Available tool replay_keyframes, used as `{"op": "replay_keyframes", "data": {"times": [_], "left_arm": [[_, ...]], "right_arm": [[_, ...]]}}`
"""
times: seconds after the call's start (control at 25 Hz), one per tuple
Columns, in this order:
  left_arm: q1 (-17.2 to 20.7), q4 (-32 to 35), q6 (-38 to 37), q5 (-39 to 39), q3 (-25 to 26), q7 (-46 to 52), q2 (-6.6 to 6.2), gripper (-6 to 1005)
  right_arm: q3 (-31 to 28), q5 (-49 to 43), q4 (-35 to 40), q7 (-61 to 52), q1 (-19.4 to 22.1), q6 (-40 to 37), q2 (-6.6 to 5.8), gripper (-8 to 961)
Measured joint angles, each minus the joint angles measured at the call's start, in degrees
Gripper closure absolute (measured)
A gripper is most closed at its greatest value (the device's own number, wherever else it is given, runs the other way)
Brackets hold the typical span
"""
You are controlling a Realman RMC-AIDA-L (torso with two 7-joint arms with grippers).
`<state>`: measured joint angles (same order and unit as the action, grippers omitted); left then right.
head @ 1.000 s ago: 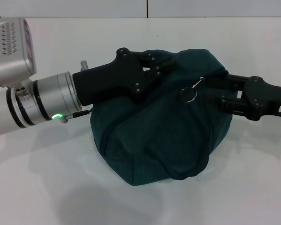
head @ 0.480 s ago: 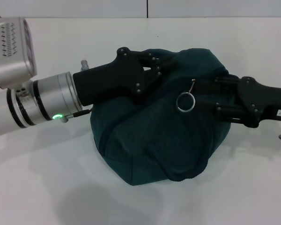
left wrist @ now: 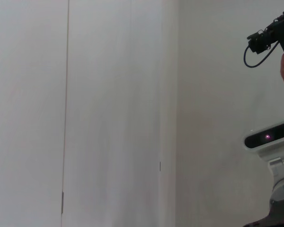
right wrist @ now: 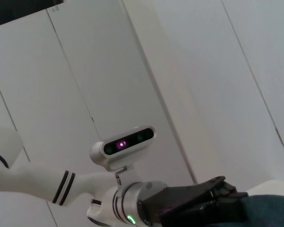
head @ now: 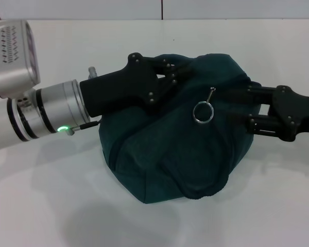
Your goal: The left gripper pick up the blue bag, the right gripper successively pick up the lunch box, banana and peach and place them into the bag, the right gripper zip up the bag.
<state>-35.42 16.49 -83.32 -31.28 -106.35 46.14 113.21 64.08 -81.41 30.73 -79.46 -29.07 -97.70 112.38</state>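
Ring pull (head: pixel 202 112) dangling just left of right end effector (head: pixel 237 108), fingers parted, empty; left end effector (head: pixel 176 73) clamping blue bag (head: pixel 175 149).

Bag at table centre, one gripper reaching in from each side

Taking the blue bag (head: pixel 175 149) as the dial centre in the head view, it sits on the table (head: pixel 51 206) near the middle. The left gripper (head: pixel 177 72) comes in from nine o'clock and lies across the bag's upper part at about eleven, its fingers on the fabric at the top. The metal ring pull (head: pixel 202 112) hangs on the bag's face at about one o'clock. The right gripper (head: pixel 234 105) enters from three o'clock, its tips against the bag's side just beside the ring.
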Motion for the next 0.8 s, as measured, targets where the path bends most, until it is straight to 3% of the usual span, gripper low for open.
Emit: {"op": "replay_keyframes", "data": {"times": [0.12, 0.32, 0.48, 0.8], "left_arm": [[0.0, 0.1, 0.0, 0.0, 0.0, 0.0, 0.0, 959], [0.3, 0.3, -0.1, 0.3, 0.0, 0.1, -0.01, 959], [0.7, 0.3, -3.0, 0.5, 0.2, 1.3, -0.04, 959], [-1.3, -0.4, -10.1, 0.2, 3.0, 23.8, -1.97, 959]], "right_arm": [[0.5, -0.3, 0.4, 0.0, 0.0, -0.8, -0.13, 353], [-0.4, -2.2, 4.5, 4.5, 2.3, -9.6, -0.16, 367], [-5.4, -1.4, 10.0, 15.2, 8.3, -9.6, 2.22, 366], [-6.0, -1.2, 12.9, 18.1, 9.6, -7.8, 2.64, 365]]}}
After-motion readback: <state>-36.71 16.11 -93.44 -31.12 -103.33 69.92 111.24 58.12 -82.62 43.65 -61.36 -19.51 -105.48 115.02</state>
